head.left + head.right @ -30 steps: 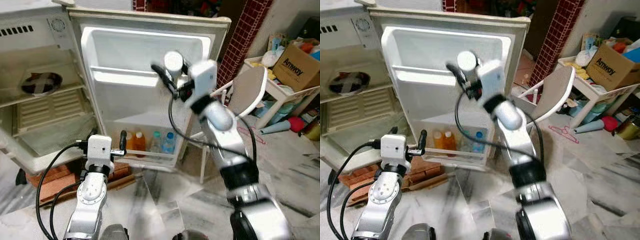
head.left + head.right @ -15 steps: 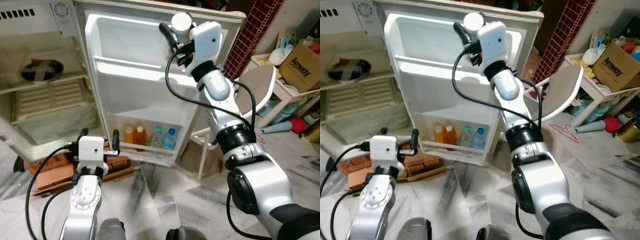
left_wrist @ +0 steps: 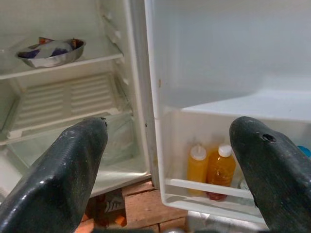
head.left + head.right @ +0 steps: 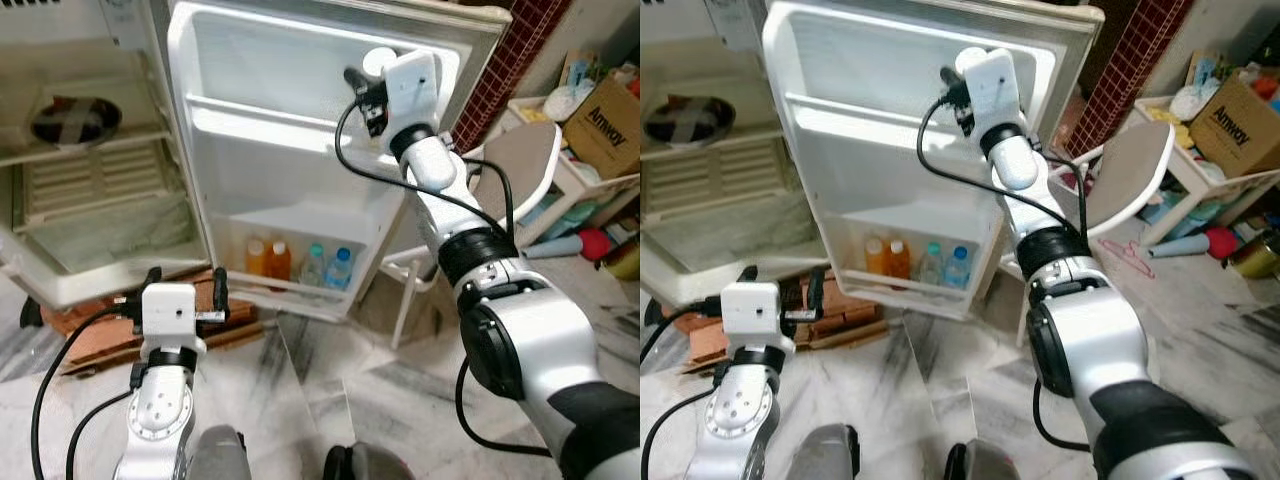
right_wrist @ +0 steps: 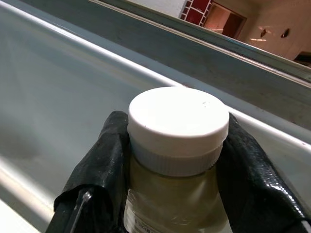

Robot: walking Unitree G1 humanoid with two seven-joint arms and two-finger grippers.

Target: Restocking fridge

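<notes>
Right gripper pinching white-capped jar, raised at upper centre of frame against open fridge door. Left gripper spread, idle, lower left. Risk: jar slipping or clipping door shelf edge during placement.

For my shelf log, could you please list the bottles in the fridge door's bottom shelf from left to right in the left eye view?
Orange bottle → second orange bottle → clear bottle → blue-capped bottle.
</notes>
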